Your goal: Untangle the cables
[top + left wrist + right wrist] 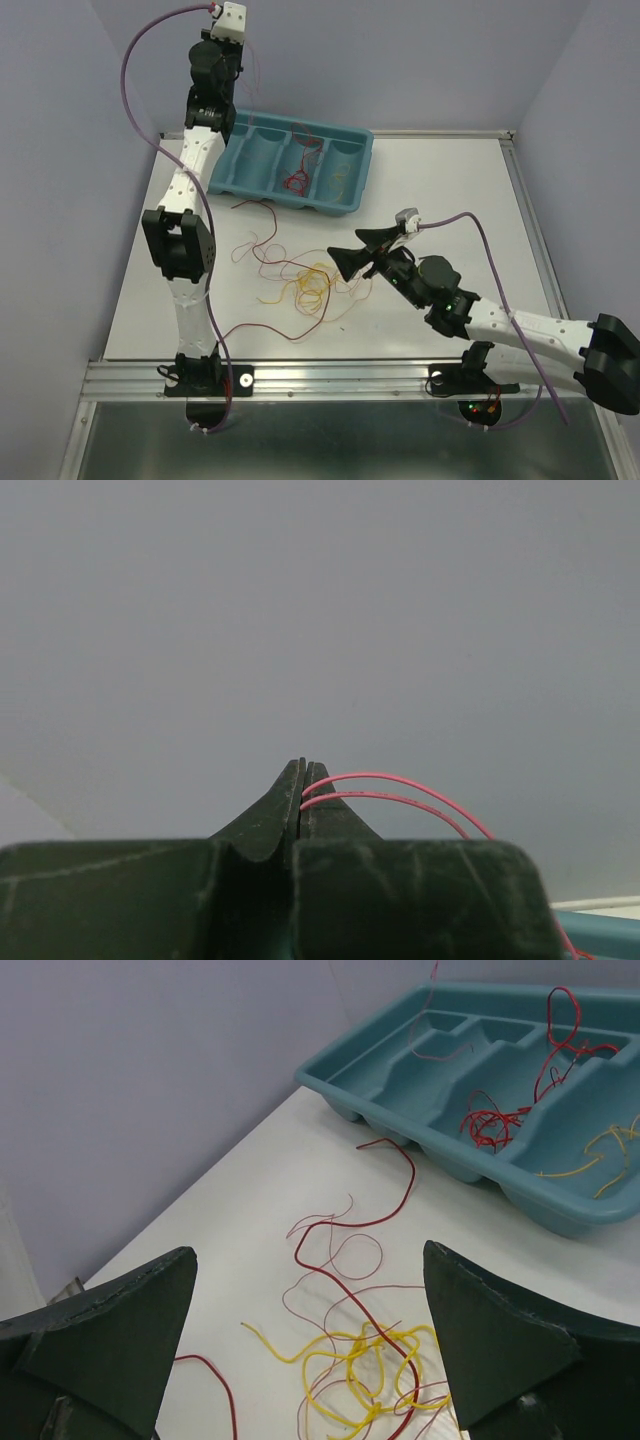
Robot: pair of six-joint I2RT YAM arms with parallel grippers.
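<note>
While left tool (303,780) pinches one pink wire (400,780) | tray (352,178): four compartments

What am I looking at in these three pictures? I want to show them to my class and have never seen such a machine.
Two robot arms are bolted at the near edge of a white table. One picture looks down from above; the other two come from small cameras on each wrist. The left hand, raised high, is pinched shut on a thin pink wire. The right hand is open, held well above and to one side of a tangle of yellow and red wires lying on the table. At the far side sits a blue tray with compartments; one holds red wire, the next yellow wire.
</note>
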